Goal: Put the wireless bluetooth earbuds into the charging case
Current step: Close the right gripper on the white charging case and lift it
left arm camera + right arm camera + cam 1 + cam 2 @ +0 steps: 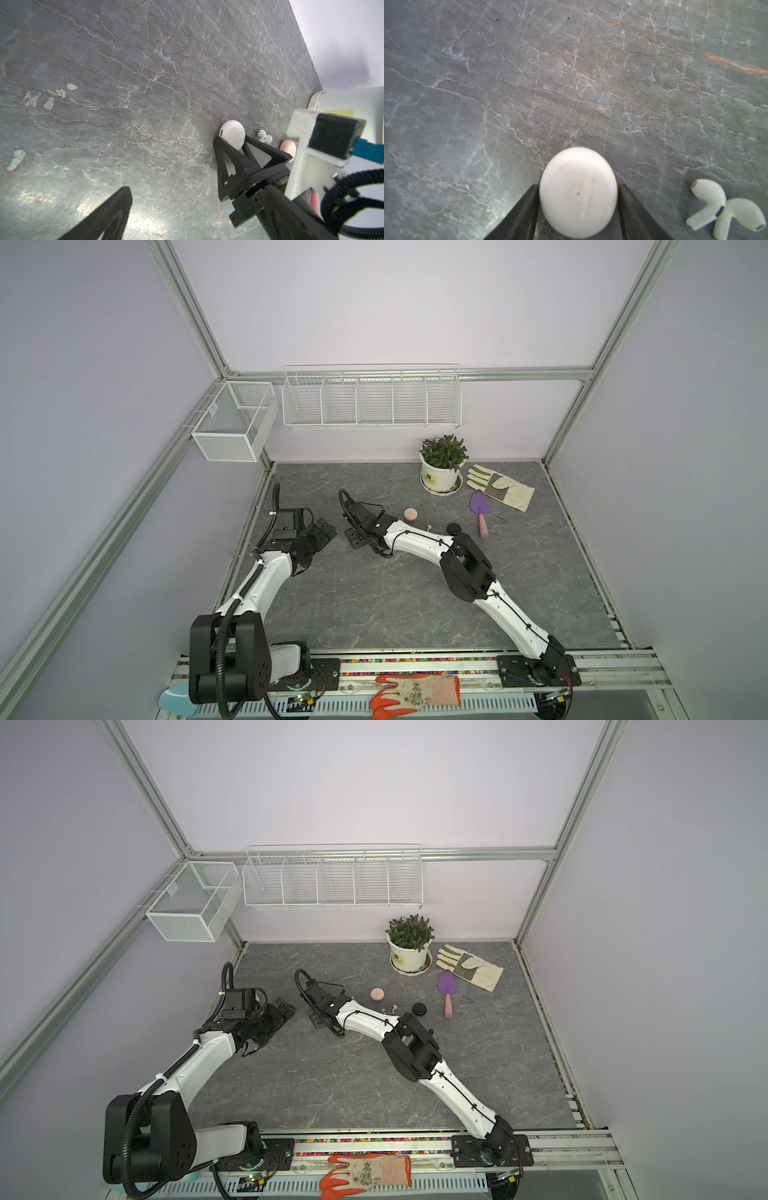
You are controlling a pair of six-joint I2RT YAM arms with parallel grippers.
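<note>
1. desk (374,605): grey marbled top, carries every item below
2. left tool (323,532): jaws at their widest, empty, near the desk's left edge, well apart from the work
3. right tool (578,188): jaws part-way in, set against both sides of item 4
4. white charging case (578,207): round, lid down, on the desk between the right tool's jaws
5. white earbuds (708,195): a pair, loose on the desk just beside the case, touching one another, neither seated

Step in hand, as judged: securing the case. The next move likely calls for holding it steady while the lid is raised, probably by the left tool, before either earbud goes in
</note>
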